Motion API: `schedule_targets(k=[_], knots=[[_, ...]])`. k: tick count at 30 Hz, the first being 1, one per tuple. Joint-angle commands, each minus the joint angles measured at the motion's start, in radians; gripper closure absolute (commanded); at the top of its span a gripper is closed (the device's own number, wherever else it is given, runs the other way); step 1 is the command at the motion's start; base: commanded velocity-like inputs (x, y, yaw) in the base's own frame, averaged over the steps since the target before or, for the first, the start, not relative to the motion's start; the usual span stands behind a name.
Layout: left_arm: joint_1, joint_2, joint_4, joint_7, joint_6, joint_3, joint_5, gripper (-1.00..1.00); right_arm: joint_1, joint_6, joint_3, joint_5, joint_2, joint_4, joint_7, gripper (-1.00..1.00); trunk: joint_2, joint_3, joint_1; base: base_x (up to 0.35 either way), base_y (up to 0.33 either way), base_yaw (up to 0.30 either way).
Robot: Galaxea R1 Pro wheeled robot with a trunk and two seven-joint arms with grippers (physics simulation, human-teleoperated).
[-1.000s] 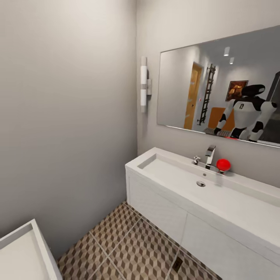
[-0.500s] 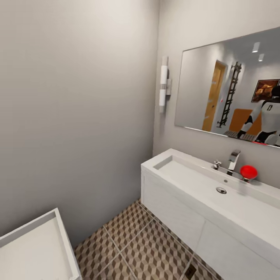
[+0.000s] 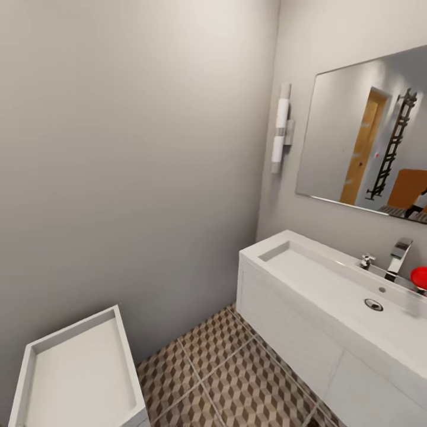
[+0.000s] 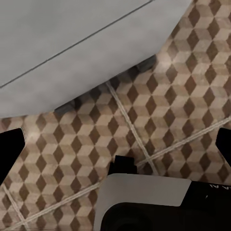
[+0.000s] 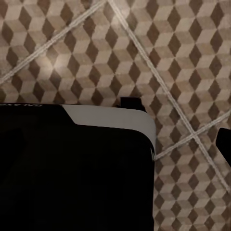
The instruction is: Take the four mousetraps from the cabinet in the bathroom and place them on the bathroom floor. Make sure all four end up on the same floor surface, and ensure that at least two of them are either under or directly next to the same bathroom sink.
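Two small dark flat shapes (image 4: 144, 64) lie on the floor (image 4: 159, 115) ahead of the left gripper (image 4: 116, 144), tucked against the foot of a white panel that is likely the sink's front. They may be mousetraps, but they are too dim to tell. The left jaws stand released, one black fingertip out at each side, with bare tile between them.

Of the right gripper, one fingertip (image 5: 224, 144) shows far out to the side over the floor. The other is hidden behind the robot's own dark body. That wide stance reads as parted, and nothing sits beside it.

The head view takes in the sink (image 3: 284, 308) with its tap (image 3: 398, 256), patterned floor below it, and a white open-topped box (image 3: 77, 367) by the wall.

As a judgement, such traps should be light, stiff and thin. Lying flat on smooth tile, they would likely slide rather than lift if nudged. The best hold is across the short width, with the jaws straddling the board and pinching its two long edges. The pads should come down square so neither finger pushes the board off.
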Motion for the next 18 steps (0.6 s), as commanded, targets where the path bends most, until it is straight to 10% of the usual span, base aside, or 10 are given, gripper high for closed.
schedule_targets(k=[1,18], knots=[[-0.001,0.0,0.002,0.004,-0.004,0.006,-0.011,-1.0,-0.001,-0.006,0.001,0.0,0.0,0.003,0.002,-1.0,-0.001,-0.001,0.0,0.0,0.0,0.278],[-0.001,0.0,0.002,0.004,-0.004,0.007,-0.011,-1.0,-0.001,-0.009,0.001,0.0,0.0,0.003,0.005,-1.0,-0.001,-0.001,0.0,0.0,0.0,0.28]])
